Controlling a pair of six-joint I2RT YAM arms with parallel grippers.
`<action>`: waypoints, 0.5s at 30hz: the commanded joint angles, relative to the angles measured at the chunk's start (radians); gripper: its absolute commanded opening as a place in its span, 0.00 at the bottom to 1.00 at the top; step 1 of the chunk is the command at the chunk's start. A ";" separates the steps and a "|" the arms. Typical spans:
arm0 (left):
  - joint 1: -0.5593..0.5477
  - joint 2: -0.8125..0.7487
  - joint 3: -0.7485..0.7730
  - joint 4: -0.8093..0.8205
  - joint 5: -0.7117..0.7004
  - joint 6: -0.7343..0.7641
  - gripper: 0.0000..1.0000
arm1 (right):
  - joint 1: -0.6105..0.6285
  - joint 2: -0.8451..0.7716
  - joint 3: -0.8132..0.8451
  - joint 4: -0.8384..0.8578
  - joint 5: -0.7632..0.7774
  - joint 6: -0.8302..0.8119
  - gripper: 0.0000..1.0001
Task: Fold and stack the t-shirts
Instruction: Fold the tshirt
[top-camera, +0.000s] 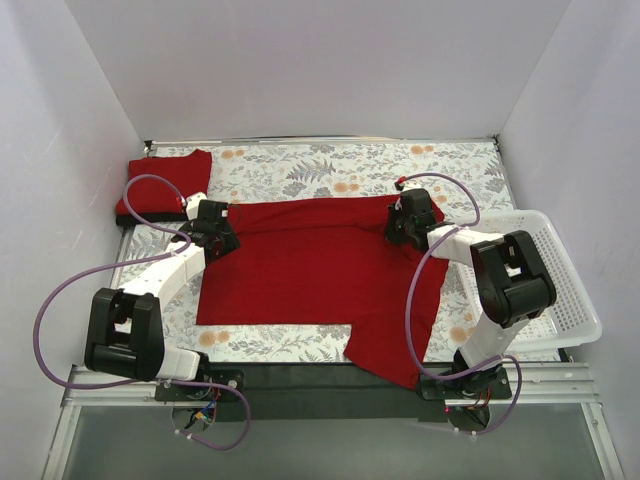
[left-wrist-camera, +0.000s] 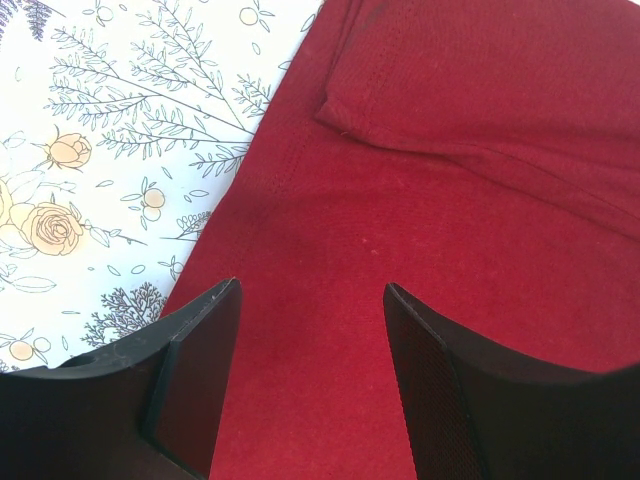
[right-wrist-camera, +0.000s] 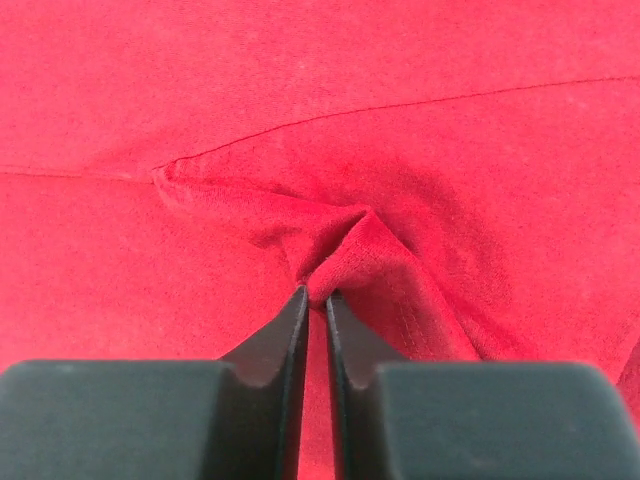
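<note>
The red t-shirt (top-camera: 300, 275) lies spread on the bench (top-camera: 300, 172). The right hand (right-wrist-camera: 316, 295) grasps a pinch of its 2 o'clock corner, likely to fold it over; the left hand (left-wrist-camera: 312, 300) hovers released at 10 o'clock.

Soft matt red cloth t-shirt (top-camera: 300, 270)

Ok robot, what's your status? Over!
Left hand open above the red t-shirt. Right hand shut, pinching a fold of it. Nothing in the way. Over.
</note>
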 joint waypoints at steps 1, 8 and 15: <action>-0.003 -0.001 0.011 0.015 -0.008 0.011 0.55 | -0.010 -0.025 0.046 -0.009 -0.041 0.003 0.12; -0.003 -0.002 0.011 0.015 -0.006 0.011 0.55 | -0.031 -0.073 0.086 -0.102 -0.122 0.031 0.01; -0.003 -0.002 0.013 0.015 -0.002 0.013 0.55 | -0.044 -0.104 0.116 -0.162 -0.232 0.124 0.01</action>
